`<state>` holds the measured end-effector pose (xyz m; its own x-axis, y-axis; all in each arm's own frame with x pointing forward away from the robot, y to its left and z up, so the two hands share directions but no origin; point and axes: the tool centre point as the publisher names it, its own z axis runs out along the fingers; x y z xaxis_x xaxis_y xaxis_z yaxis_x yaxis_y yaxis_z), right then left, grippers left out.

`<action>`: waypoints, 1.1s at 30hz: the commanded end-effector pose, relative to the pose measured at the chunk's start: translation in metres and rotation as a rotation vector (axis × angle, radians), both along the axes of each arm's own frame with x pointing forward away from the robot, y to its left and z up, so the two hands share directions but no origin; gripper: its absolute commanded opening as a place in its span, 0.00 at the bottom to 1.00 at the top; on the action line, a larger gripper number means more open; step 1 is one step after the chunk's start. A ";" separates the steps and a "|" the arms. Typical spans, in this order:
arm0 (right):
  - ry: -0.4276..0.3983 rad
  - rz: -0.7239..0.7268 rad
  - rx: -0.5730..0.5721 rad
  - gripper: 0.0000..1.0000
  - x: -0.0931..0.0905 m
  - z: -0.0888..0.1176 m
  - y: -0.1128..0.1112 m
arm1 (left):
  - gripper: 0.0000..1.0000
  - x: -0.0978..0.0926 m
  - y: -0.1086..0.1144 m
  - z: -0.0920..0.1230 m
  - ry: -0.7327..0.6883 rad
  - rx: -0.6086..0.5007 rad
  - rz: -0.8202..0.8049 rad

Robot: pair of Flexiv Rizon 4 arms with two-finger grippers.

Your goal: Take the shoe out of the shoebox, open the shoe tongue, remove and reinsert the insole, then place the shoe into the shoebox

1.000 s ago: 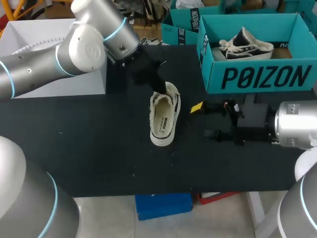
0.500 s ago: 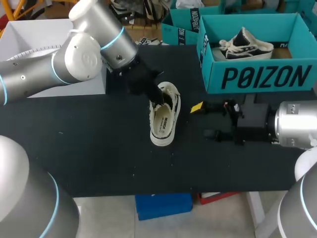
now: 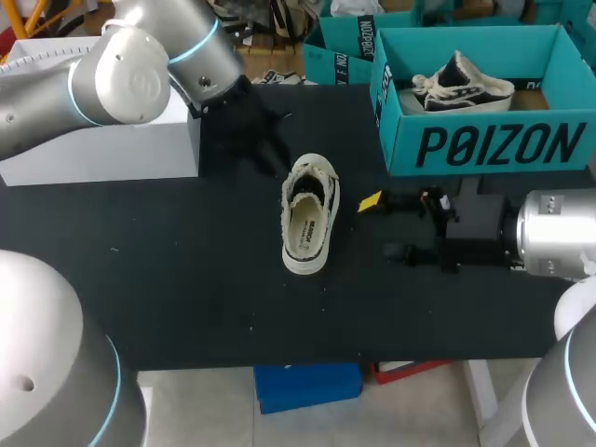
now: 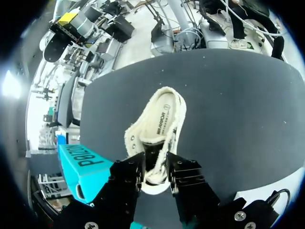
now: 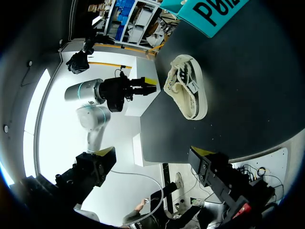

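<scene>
**Head view.** The shoe (image 3: 309, 214) lies outside the shoebox (image 3: 484, 144) on the black table (image 3: 186, 279). It sits apart from the box, off the corner of the box nearest the left arm, sole down and opening up. The first step is therefore judged complete. A second shoe (image 3: 463, 82) remains inside the shoebox. The insole shows seated in the shoe on the table, and the tongue end looks spread. Whether the insole has already been out and back cannot be told. The return to the shoebox is outstanding. The left gripper (image 3: 268, 154) hangs further from the shoebox than the shoe does, clear of the shoe. The right gripper (image 3: 384, 225) rests in front of the shoebox, off to the side of the shoe, with its fingers wide apart and empty.

**Left wrist view.** The left gripper (image 4: 155, 172) shows a narrow gap between its fingers. Nothing is held, and the shoe (image 4: 157, 136) lies ahead of it, seen partly through that gap.

**Right wrist view.** The right gripper (image 5: 155, 157) stands wide, nothing between its fingers. The shoe (image 5: 187, 90) lies ahead of it, short of the shoebox (image 5: 214, 14). The left gripper (image 5: 143, 88) is beyond the shoe.

**Change.** A second ago and half a second ago the left gripper was at the shoe's tongue end. It has since lifted off and drawn back, away from the shoebox. The shoe has kept its place, and the right arm has not moved.
</scene>
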<state>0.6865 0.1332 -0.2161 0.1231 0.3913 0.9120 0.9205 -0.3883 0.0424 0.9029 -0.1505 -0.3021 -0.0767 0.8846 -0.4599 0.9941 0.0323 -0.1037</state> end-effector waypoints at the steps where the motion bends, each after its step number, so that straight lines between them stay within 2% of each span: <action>1: 0.000 -0.001 -0.001 1.00 0.000 0.000 0.001 | 0.30 -0.003 0.018 0.010 0.001 0.041 -0.005; 6: 0.000 -0.001 -0.001 1.00 0.000 0.000 0.001 | 0.32 0.000 0.023 0.000 -0.003 0.089 -0.007; 14: 0.000 -0.001 -0.001 1.00 0.000 0.000 0.001 | 0.38 -0.002 0.011 -0.012 -0.010 0.111 -0.038; 21: 0.000 -0.001 -0.001 1.00 0.000 0.000 0.001 | 0.36 -0.006 0.001 -0.025 -0.018 0.145 -0.071; 33: 0.000 -0.001 -0.001 1.00 0.000 0.000 0.001 | 0.37 -0.007 -0.002 -0.051 -0.042 0.226 -0.133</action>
<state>0.6865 0.1332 -0.2162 0.1231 0.3913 0.9120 0.9205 -0.3884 0.0424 0.8932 -0.1472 -0.3488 0.0572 0.9628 -0.2641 0.9948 -0.0773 -0.0664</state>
